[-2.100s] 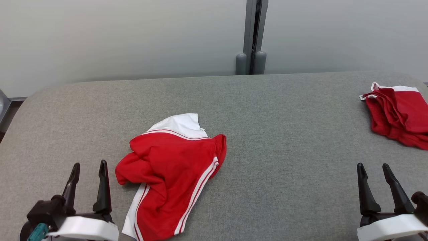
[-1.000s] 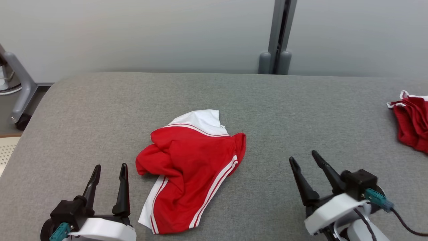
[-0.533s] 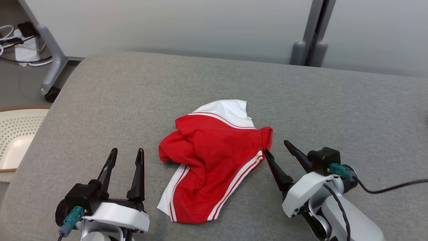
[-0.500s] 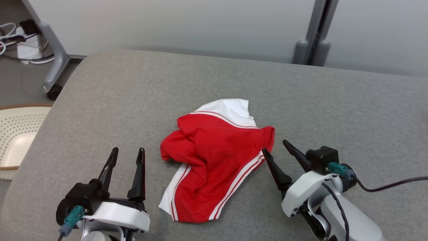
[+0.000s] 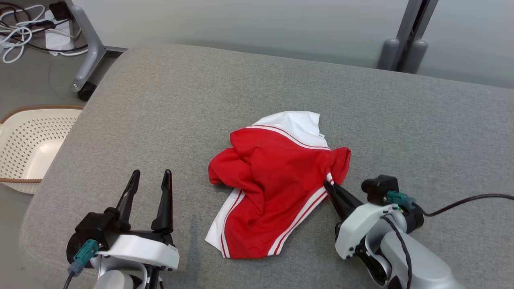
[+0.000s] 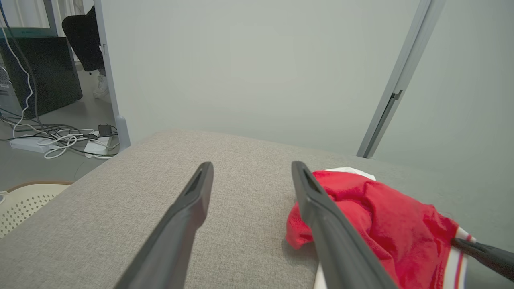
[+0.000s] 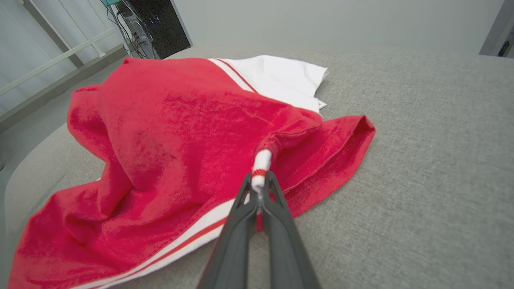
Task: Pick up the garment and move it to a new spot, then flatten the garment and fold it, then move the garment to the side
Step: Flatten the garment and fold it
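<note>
where it gaped beside the garment (image 5: 277,188), the right gripper (image 5: 327,184) now pinches its striped edge (image 7: 260,163)

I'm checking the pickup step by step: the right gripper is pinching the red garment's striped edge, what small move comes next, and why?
Probably raise the right gripper a little, straight up. It is shut on a fold of the red garment at its striped edge, while the rest lies crumpled on the grey table. The left gripper is open beside it, holding nothing.
</note>
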Controlling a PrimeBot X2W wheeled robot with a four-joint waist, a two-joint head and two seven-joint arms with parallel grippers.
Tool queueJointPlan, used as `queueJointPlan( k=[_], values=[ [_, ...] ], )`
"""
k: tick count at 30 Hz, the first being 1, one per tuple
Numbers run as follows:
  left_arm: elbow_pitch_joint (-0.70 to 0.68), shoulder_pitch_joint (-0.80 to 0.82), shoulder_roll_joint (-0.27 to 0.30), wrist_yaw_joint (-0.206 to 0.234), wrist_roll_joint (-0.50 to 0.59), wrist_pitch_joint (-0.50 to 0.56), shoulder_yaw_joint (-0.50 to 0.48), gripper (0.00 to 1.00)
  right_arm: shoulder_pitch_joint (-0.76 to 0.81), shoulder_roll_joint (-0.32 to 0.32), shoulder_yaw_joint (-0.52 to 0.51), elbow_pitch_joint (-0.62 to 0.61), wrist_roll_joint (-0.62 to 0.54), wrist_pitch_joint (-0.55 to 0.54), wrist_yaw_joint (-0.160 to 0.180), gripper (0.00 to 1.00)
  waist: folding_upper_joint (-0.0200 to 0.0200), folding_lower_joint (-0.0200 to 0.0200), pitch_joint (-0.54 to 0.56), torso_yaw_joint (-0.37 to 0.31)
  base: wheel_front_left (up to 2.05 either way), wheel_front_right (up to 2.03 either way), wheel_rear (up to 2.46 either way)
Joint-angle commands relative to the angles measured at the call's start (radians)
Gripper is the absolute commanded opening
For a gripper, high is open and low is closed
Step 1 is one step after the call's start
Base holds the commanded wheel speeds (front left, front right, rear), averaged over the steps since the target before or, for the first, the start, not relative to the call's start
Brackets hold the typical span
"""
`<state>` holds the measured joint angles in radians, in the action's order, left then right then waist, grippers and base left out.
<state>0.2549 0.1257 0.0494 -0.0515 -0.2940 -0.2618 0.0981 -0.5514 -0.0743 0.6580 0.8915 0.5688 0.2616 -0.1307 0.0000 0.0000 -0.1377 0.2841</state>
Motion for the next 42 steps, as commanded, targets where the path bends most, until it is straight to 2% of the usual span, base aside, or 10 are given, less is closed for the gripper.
queueJointPlan(
  k=[1,14,19,24,31,42],
  values=[
    [0.0,0.01,0.004,0.002,-0.005,-0.004,-0.01,1.0,-0.021,-0.012,-0.004,-0.011,0.007,0.005,0.0,0.0,0.0,0.0,0.002,-0.004,0.0,0.0,0.0],
    [0.019,-0.022,0.003,-0.019,0.002,-0.004,-0.045,1.0,0.028,-0.124,-0.099,-0.181,-0.021,0.005,0.0,0.0,0.0,0.0,0.046,-0.1,0.0,0.0,0.0],
    [0.027,-0.039,0.003,-0.029,0.008,-0.004,-0.058,1.0,0.102,-0.221,-0.159,-0.279,-0.028,0.005,0.0,0.0,0.0,0.0,0.068,-0.152,0.0,0.0,0.0],
    [0.028,-0.057,0.003,-0.034,0.012,-0.004,-0.066,1.0,0.169,-0.283,-0.225,-0.321,-0.022,0.005,0.0,0.0,0.0,0.0,0.08,-0.177,0.0,0.0,0.0],
    [0.03,-0.067,0.004,-0.044,0.016,-0.004,-0.076,1.0,0.288,-0.365,-0.359,-0.333,-0.018,0.005,0.0,0.0,0.0,0.0,0.088,-0.202,0.0,0.0,0.0],
    [0.042,-0.072,0.003,-0.055,0.029,-0.004,-0.09,1.0,0.35,-0.425,-0.54,-0.306,-0.047,0.003,0.0,0.0,0.0,0.0,0.11,-0.213,0.0,0.0,0.0]
  ],
)
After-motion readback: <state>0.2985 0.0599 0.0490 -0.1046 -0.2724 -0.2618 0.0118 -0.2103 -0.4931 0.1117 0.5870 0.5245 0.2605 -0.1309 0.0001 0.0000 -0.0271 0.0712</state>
